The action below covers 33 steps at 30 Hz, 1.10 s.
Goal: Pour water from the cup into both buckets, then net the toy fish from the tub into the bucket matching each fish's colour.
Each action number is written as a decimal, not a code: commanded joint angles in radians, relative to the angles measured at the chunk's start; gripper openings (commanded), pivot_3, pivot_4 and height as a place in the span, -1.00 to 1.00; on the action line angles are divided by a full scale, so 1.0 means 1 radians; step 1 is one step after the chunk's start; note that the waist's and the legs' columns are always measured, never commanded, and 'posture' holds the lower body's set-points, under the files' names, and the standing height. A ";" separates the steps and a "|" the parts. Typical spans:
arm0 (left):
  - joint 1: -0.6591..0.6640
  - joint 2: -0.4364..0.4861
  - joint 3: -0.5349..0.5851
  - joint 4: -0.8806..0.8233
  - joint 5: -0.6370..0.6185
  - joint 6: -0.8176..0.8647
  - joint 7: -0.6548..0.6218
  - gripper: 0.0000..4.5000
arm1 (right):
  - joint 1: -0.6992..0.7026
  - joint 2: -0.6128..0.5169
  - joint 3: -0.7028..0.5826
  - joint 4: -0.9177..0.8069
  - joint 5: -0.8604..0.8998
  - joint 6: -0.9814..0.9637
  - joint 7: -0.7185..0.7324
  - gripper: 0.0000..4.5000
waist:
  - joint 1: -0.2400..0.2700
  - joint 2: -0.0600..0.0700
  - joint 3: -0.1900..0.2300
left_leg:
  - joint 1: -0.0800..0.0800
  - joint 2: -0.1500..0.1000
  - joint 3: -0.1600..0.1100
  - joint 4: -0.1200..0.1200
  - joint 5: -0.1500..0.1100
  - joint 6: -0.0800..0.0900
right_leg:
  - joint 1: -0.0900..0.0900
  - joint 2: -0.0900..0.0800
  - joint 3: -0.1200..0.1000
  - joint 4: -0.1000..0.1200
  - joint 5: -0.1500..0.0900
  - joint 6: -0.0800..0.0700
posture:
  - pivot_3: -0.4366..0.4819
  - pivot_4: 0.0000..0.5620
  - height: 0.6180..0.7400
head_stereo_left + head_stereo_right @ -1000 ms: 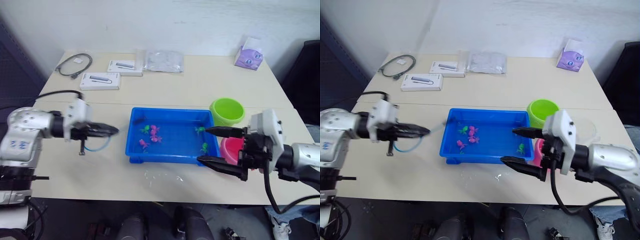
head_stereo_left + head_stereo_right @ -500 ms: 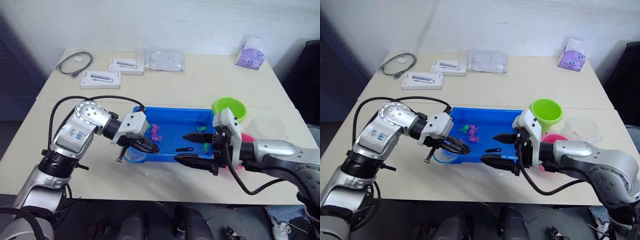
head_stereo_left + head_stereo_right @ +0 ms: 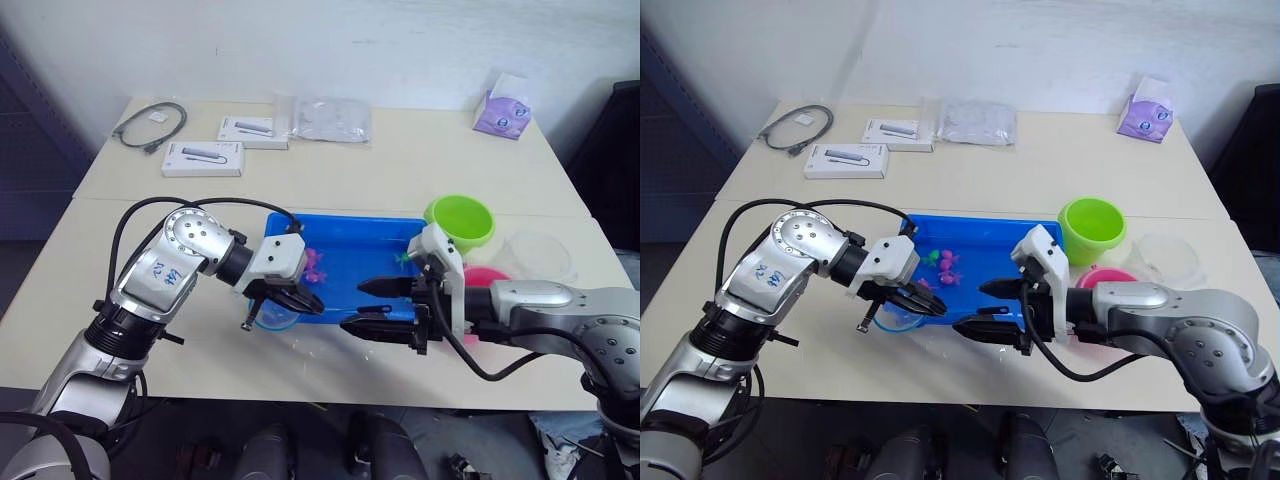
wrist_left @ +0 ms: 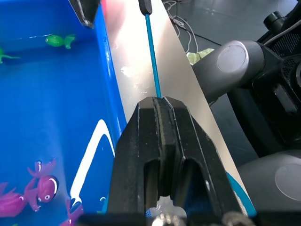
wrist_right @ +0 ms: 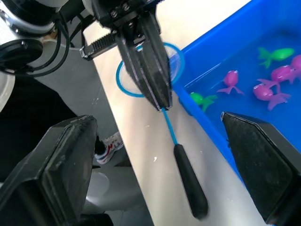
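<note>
Landmark: shallow rectangular bright blue plastic tub [image 3: 985, 236], mid-table; all places below are given from it.

Left gripper: the left gripper [image 3: 930, 305] sits at the tub's near-left corner with its 2 black fingers [image 4: 164, 141] pressed together on the thin blue stick of the small net [image 5: 146, 77].

Net: the light blue hoop with fine mesh lies behind the clamped fingers, just outside the tub's near wall, over the table. The stick runs rightward from the fingers along that wall and ends in a dark grip [image 5: 190, 186].

Right gripper: the right gripper [image 3: 985, 312] has its 2 black fingers spread wide apart and holds nothing. It hovers at the near wall, facing the left gripper, with the dark grip lying between the spread fingers.

Key relation: the net's long axis lies roughly along the tub's near edge, hoop toward the left arm, grip toward the right arm. The right arm is nearer the grip, so this looks like a hand-over; I judge that closing on the grip calls for lining up across the stick.

Toy fish: several tiny magenta-pink fish [image 3: 948, 262] and green fish [image 5: 275, 55] lie in the tub, none netted.

Buckets: the lime green round pail [image 3: 1092, 227] stands at the tub's far-right corner; the pink pail [image 3: 1108, 277] just nearer, behind the right arm.

Cup: the wide clear plastic cup [image 3: 1168, 258] stands right of both pails.
</note>
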 commanded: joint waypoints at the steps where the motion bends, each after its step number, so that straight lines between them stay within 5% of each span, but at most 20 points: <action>1: -0.016 0.001 0.004 -0.031 0.001 0.005 -0.001 -0.99 | -0.016 0.000 -0.001 -0.006 0.010 0.017 0.007 1.00 | 0.000 0.000 0.000 | 0.000 0.000 0.000 0.000 0.000 0.000 | 0.000 0.000 0.000 0.000 0.000 0.000 | -0.05 -0.47 1.00; 9: -0.011 -0.005 0.001 -0.049 0.001 0.018 0.014 -0.99 | 0.007 0.002 -0.012 -0.005 0.019 0.032 0.008 1.00 | 0.001 0.000 0.000 | -0.003 0.000 -0.003 0.001 0.000 0.000 | 0.000 0.000 -0.003 0.000 0.000 0.000 | -0.05 -0.47 1.00; 12: -0.011 -0.010 0.000 -0.055 0.001 0.024 0.022 -1.00 | 0.022 0.005 -0.018 -0.003 0.018 0.032 0.002 0.64 | 0.001 0.000 0.000 | -0.005 0.000 -0.005 0.003 0.000 0.000 | -0.001 0.000 -0.005 -0.001 0.000 0.000 | -0.05 -0.47 1.00; 19: -0.001 -0.014 -0.005 -0.070 0.000 0.026 0.029 -1.00 | 0.034 0.010 -0.023 -0.001 0.007 0.023 0.003 -0.94 | 0.001 0.000 0.000 | -0.006 -0.001 -0.006 0.004 0.000 0.001 | 0.000 0.000 -0.007 -0.001 0.000 0.000 | -0.05 -0.47 1.00; 26: 0.014 -0.006 0.008 -0.070 -0.009 0.019 0.027 -1.00 | 0.037 0.011 -0.026 -0.005 -0.006 0.017 0.018 -0.97 | 0.001 0.000 0.000 | -0.006 -0.001 -0.007 0.004 0.001 0.001 | 0.000 0.001 -0.007 -0.001 0.000 0.000 | -0.05 -0.47 1.00; 29: 0.014 -0.040 0.092 -0.050 -0.093 0.012 0.035 -0.55 | 0.037 0.012 -0.026 -0.013 -0.019 0.009 0.037 -1.00 | 0.001 0.000 0.000 | -0.006 -0.001 -0.007 0.004 0.001 0.001 | 0.000 0.001 -0.007 -0.001 0.000 0.000 | -0.05 -0.47 1.00; 33: -0.030 -0.043 0.362 0.047 -0.310 0.015 0.012 0.26 | 0.066 -0.019 -0.087 -0.037 -0.010 -0.022 0.086 -1.00 | 0.001 0.000 0.000 | -0.007 -0.001 -0.008 0.004 0.001 0.001 | 0.000 -0.001 -0.008 -0.001 0.000 0.000 | -0.05 -0.47 1.00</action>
